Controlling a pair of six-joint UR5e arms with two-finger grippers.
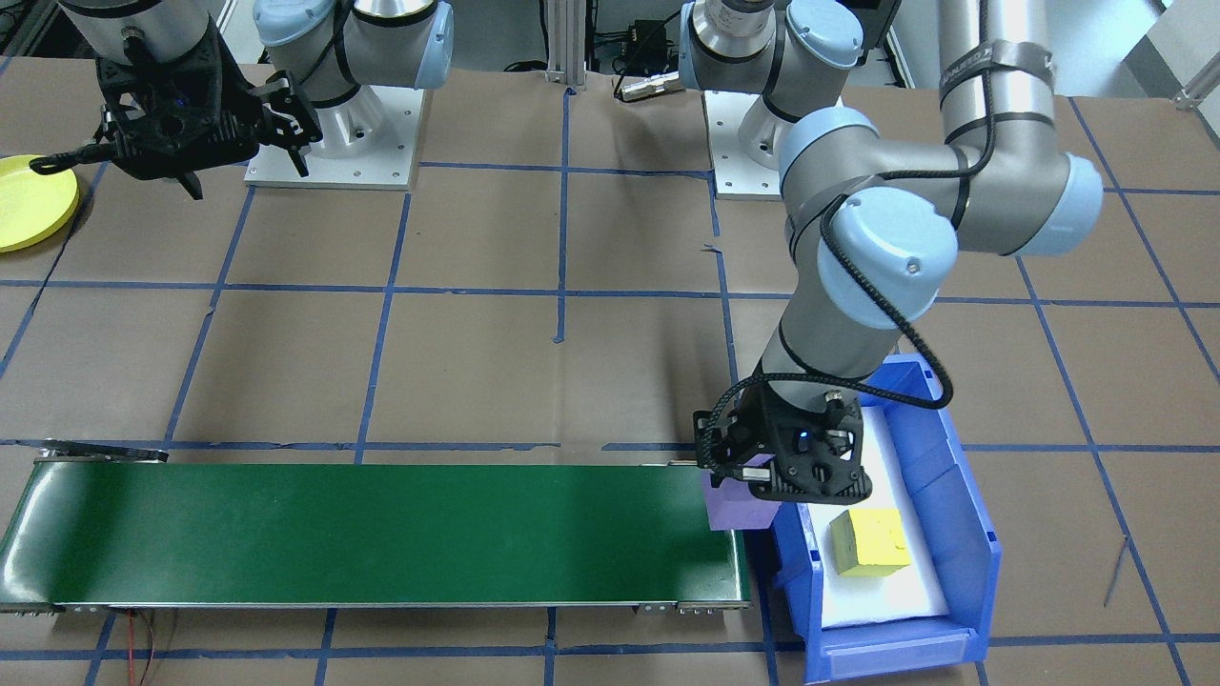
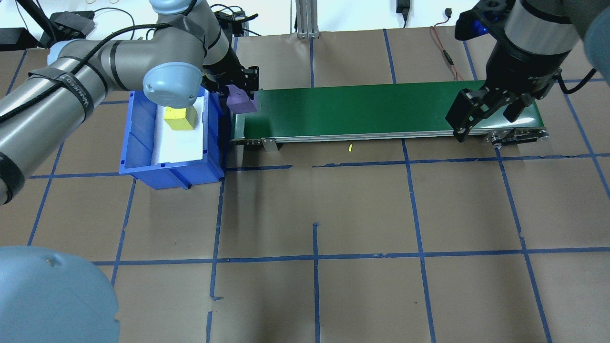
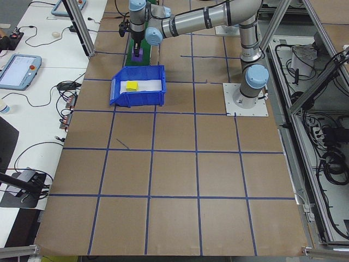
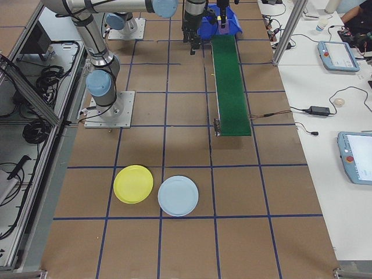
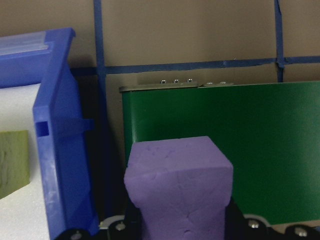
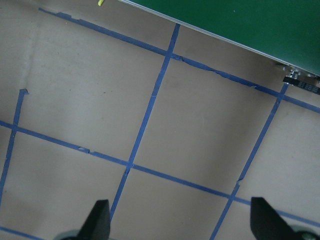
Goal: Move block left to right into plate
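Note:
A purple block is clamped in my left gripper, which is shut on it. It hangs over the left end of the green conveyor belt, just beside the blue bin. A yellow block lies on the white liner inside that bin. My right gripper hovers open at the belt's right end, its fingertips wide apart over bare table. The yellow plate lies on the table well beyond the belt's right end, also showing as the yellow plate at the front-facing view's left edge.
A light blue plate lies right beside the yellow one. Both arm bases stand on white mounting plates at the robot's side of the table. The brown tabletop is marked with blue tape lines.

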